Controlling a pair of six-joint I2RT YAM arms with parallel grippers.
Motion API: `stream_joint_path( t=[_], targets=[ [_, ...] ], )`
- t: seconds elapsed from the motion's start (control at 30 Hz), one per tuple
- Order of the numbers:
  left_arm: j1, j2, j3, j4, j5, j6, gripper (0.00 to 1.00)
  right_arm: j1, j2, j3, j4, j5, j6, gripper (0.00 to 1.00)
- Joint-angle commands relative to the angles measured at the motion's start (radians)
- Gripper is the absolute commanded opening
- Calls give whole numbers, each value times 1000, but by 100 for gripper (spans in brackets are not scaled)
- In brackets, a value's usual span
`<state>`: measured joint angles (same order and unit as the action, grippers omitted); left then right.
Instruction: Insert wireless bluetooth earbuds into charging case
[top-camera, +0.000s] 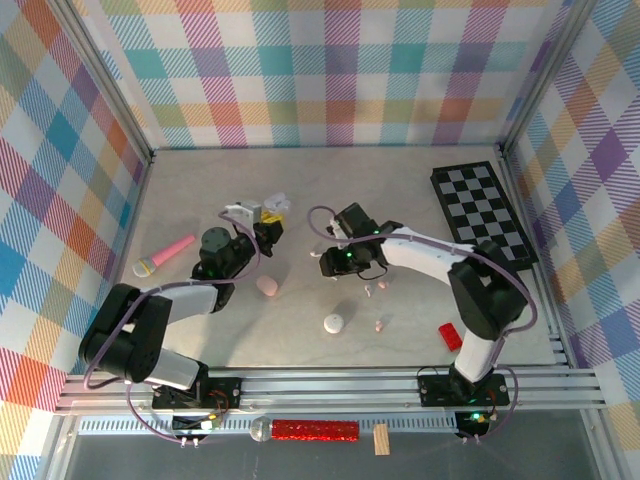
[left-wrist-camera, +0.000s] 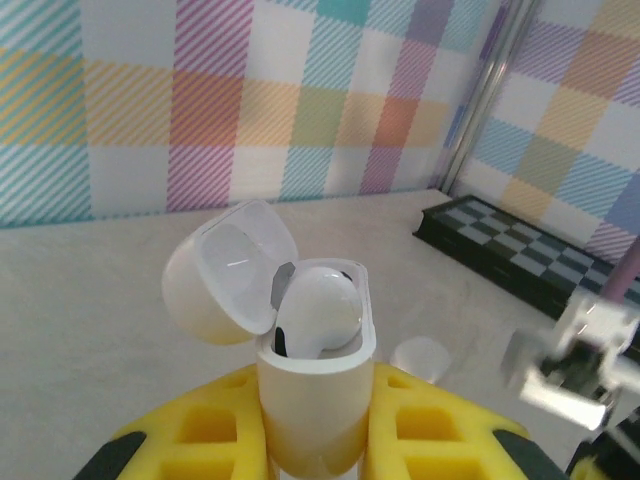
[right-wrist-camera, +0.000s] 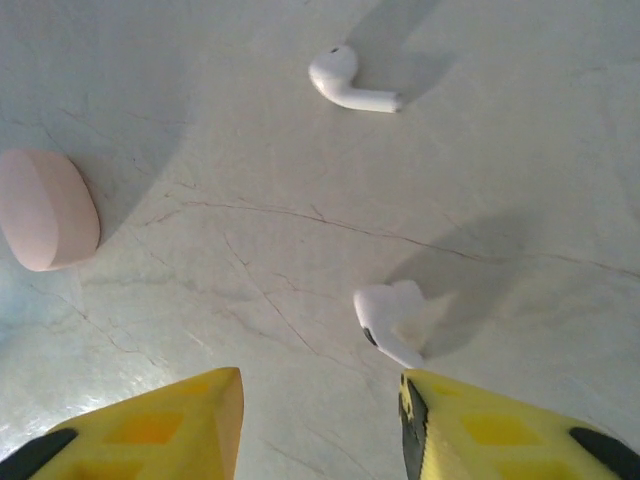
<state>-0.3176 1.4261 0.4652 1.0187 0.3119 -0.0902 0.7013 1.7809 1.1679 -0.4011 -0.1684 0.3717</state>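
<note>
Two earbuds lie on the table (right-wrist-camera: 200, 250) ahead of your right gripper (right-wrist-camera: 318, 400), jaws parted and empty. Your left gripper (left-wrist-camera: 320, 435) clamps the open charging case (left-wrist-camera: 318, 385)

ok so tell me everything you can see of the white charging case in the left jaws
The white charging case is glossy, rounded plastic, standing upright, clamped low down between the left gripper's yellow jaws. Its lid is flipped open, tilted back to the left. One white earbud sits in its top opening.
</note>
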Motion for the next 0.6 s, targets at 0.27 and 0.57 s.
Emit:
stream_joint_path(
  t=[0.27,0.57],
  targets=[
    [9,-79,-30,-51,-30,17,13,-2,142,82,-84,12,-61,36],
    [9,-102,-31,-91,-34,30,13,-4,167,84,-90,42,-49,24]
  ],
)
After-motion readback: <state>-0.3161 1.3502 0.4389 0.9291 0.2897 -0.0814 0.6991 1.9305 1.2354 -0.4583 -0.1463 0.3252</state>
